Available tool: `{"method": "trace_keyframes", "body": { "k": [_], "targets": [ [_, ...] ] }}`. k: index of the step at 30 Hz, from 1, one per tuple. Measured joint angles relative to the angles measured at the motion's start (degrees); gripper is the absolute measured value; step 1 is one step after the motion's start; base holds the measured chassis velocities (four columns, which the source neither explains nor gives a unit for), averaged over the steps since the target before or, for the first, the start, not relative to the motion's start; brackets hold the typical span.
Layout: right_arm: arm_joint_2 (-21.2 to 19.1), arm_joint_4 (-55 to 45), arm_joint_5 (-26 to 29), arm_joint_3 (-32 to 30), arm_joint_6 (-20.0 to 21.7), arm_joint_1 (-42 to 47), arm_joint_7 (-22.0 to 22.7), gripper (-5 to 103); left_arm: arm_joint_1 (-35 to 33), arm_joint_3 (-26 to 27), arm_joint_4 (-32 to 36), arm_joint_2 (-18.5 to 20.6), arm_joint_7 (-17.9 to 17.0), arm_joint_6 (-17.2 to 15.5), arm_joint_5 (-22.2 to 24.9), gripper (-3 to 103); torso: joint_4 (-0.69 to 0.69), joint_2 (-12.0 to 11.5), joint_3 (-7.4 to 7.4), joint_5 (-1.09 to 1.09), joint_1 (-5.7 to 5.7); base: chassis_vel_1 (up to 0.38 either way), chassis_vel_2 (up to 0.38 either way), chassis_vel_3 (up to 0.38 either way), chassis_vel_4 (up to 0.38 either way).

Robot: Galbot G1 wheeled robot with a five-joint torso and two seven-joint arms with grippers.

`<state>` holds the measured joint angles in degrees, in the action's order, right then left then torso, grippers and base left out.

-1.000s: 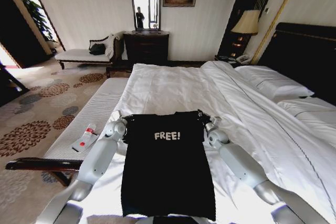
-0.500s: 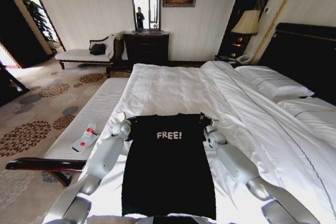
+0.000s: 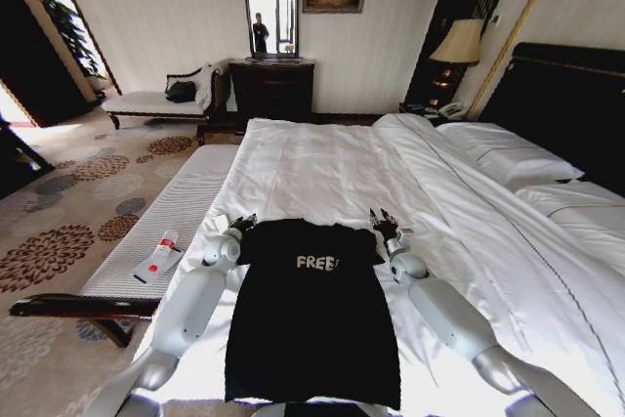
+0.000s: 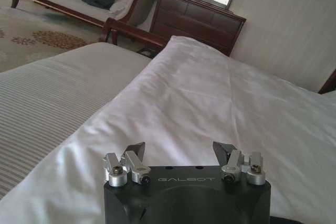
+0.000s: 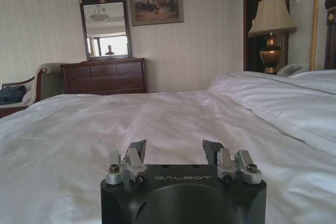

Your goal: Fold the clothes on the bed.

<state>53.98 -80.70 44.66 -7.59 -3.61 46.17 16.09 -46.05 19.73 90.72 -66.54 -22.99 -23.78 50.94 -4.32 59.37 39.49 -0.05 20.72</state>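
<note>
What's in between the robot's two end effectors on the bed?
In the head view, the top of the black T-shirt lies between the left end effector and the right end effector, spread on the bed.

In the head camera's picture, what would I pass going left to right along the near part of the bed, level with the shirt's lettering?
Small white-and-red bottle on the bench → left gripper, fingers open → black T-shirt → right gripper, fingers open → white duvet of the bed.
</note>
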Motion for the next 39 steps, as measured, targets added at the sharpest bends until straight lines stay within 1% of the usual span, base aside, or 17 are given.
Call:
{"method": "trace_keyframes", "body": {
  "k": [1, 2, 5, 6, 7, 8, 10, 11, 12, 13, 14, 16, 18, 21, 28, 34, 39],
  "targets": [
    [-1.1, -2.8, 2.2, -1.4, 1.0, 1.8, 0.5, 64, -1.4, 2.4, 2.3, 0.8, -0.4, -0.4, 1.5, 80, 0.01, 0.0, 0.00, 0.01, 0.00, 0.000, 0.000, 0.000, 0.000],
    [-1.1, -2.8, 2.2, -1.4, 1.0, 1.8, 0.5, 64, -1.4, 2.4, 2.3, 0.8, -0.4, -0.4, 1.5, 80, 0.01, 0.0, 0.00, 0.01, 0.00, 0.000, 0.000, 0.000, 0.000],
    [-4.4, -11.4, 4.8, -6.0, 2.0, 7.6, 0.2, 81, -6.9, 11.1, 12.3, 3.4, -1.1, -1.5, 7.0, 90, -0.03, 0.0, -0.01, -0.01, -0.01, 0.000, 0.000, 0.000, 0.000],
    [-5.2, -14.2, 6.0, -7.3, 2.7, 9.5, 0.1, 81, -8.3, 13.5, 15.0, 4.0, -1.3, -1.8, 8.4, 96, 0.00, 0.0, -0.01, -0.01, -0.02, 0.000, 0.000, 0.000, 0.000],
    [-5.2, -14.2, 6.0, -7.3, 2.7, 9.5, 0.1, 81, -8.3, 13.5, 15.0, 4.0, -1.3, -1.8, 8.4, 96, 0.00, 0.0, -0.01, -0.01, -0.02, 0.000, 0.000, 0.000, 0.000],
    [-5.7, -16.7, 7.5, -8.5, 3.8, 11.1, 0.4, 86, -9.5, 15.5, 17.5, 4.4, -1.5, -2.0, 9.6, 99, 0.02, 0.0, -0.01, 0.01, -0.02, 0.000, 0.000, 0.000, 0.000],
    [-6.9, -24.0, 12.7, -12.4, 7.3, 16.8, 2.0, 97, -11.5, 19.5, 23.2, 5.6, -2.9, -2.4, 13.9, 99, 0.06, 0.0, -0.01, 0.00, -0.02, 0.000, 0.000, 0.000, 0.000],
    [-7.1, -27.2, 14.8, -14.3, 8.5, 20.0, 2.9, 99, -11.6, 20.7, 25.5, 6.0, -3.6, -2.7, 16.5, 100, 0.04, 0.0, -0.01, -0.01, -0.02, 0.000, 0.000, 0.000, 0.000],
    [-7.1, -27.2, 14.8, -14.3, 8.5, 20.0, 2.9, 99, -11.6, 20.7, 25.5, 6.0, -3.6, -2.7, 16.5, 100, 0.04, 0.0, -0.01, -0.01, -0.02, 0.000, 0.000, 0.000, 0.000],
    [-7.2, -30.5, 16.7, -16.1, 9.6, 23.5, 3.6, 100, -11.8, 22.4, 28.7, 6.5, -4.5, -3.1, 20.3, 100, -0.08, 0.0, -0.01, -0.02, -0.02, 0.000, 0.000, 0.000, 0.000],
    [-7.2, -32.7, 17.7, -17.1, 10.3, 25.7, 3.9, 100, -12.0, 23.9, 31.4, 6.9, -4.9, -3.5, 23.3, 100, -0.11, 0.0, -0.01, 0.01, -0.02, 0.000, 0.000, 0.000, 0.000],
    [-7.1, -35.6, 19.7, -17.9, 11.5, 28.2, 4.2, 100, -12.6, 26.8, 36.8, 7.7, -5.3, -4.1, 27.9, 100, -0.06, 0.0, -0.02, 0.01, -0.03, 0.000, 0.000, 0.000, 0.000],
    [-7.0, -36.4, 20.8, -18.0, 12.3, 28.8, 4.7, 100, -13.0, 27.7, 38.8, 8.1, -5.3, -4.4, 29.3, 100, -0.01, 0.0, -0.02, 0.02, -0.03, 0.000, 0.000, 0.000, 0.000],
    [-6.3, -39.8, 27.2, -18.0, 16.7, 31.4, 7.6, 100, -14.4, 30.3, 45.2, 9.7, -5.3, -5.2, 33.5, 100, 0.02, 0.0, -0.01, 0.01, -0.02, 0.000, 0.000, 0.000, 0.000],
    [-5.2, -38.3, 25.8, -15.6, 17.1, 31.6, 6.5, 100, -14.7, 30.6, 47.7, 11.1, -5.4, -6.3, 33.0, 100, -0.01, 0.0, 0.00, 0.01, -0.02, 0.000, 0.000, 0.000, 0.000],
    [-4.4, -32.5, 22.2, -11.8, 15.9, 28.9, 4.5, 100, -15.1, 28.9, 47.8, 8.9, -6.5, -7.7, 31.9, 100, 0.01, 0.0, 0.01, 0.01, 0.01, 0.000, 0.000, 0.000, 0.000],
    [-3.9, -29.7, 23.1, -11.1, 15.5, 27.2, 5.4, 100, -14.3, 27.7, 46.7, 9.0, -6.6, -8.5, 31.1, 100, -0.03, 0.0, 0.01, 0.02, 0.00, 0.000, 0.000, 0.000, 0.000]
  ]
}}
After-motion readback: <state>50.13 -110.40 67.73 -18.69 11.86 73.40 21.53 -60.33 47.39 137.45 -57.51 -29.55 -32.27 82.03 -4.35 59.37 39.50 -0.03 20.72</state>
